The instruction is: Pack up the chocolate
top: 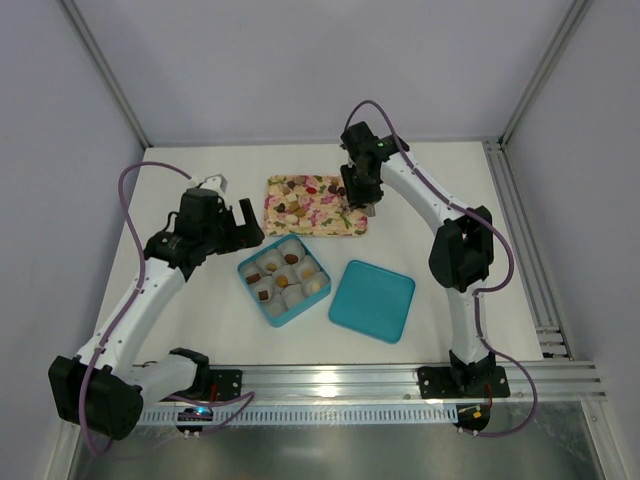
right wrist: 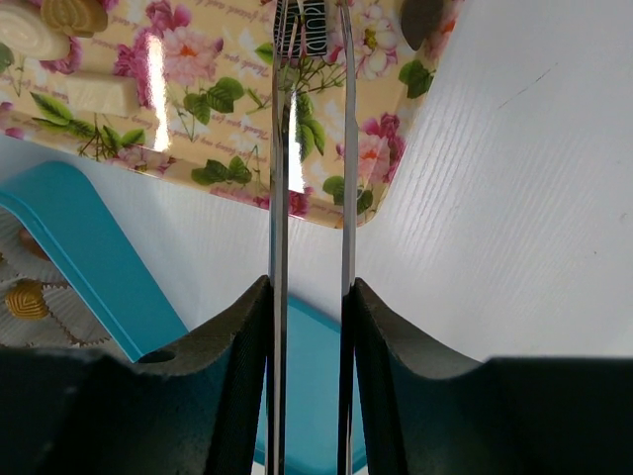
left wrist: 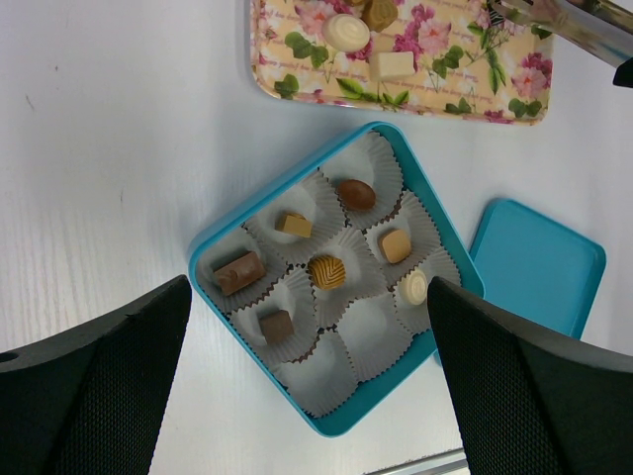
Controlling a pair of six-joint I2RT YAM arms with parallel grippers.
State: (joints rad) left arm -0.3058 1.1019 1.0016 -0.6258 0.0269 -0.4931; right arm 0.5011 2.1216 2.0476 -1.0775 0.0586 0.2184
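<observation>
- While we look down from above, the square teal box sits mid-table, with small brown and tan chocolates lying in its crinkled white paper cups.
- In that view the left gripper hangs near the box's far-left side with its jaws spread wide. The right gripper is beyond the box, over the flowered rectangular tray.
- From the left wrist, we count seven chocolates inside the box. More lie on the tray beyond it, and the flat teal lid rests just right of it.
- From the right wrist, the gripper's fingers clamp thin metal tongs. A dark striped chocolate sits between their tips, above the tray.
</observation>
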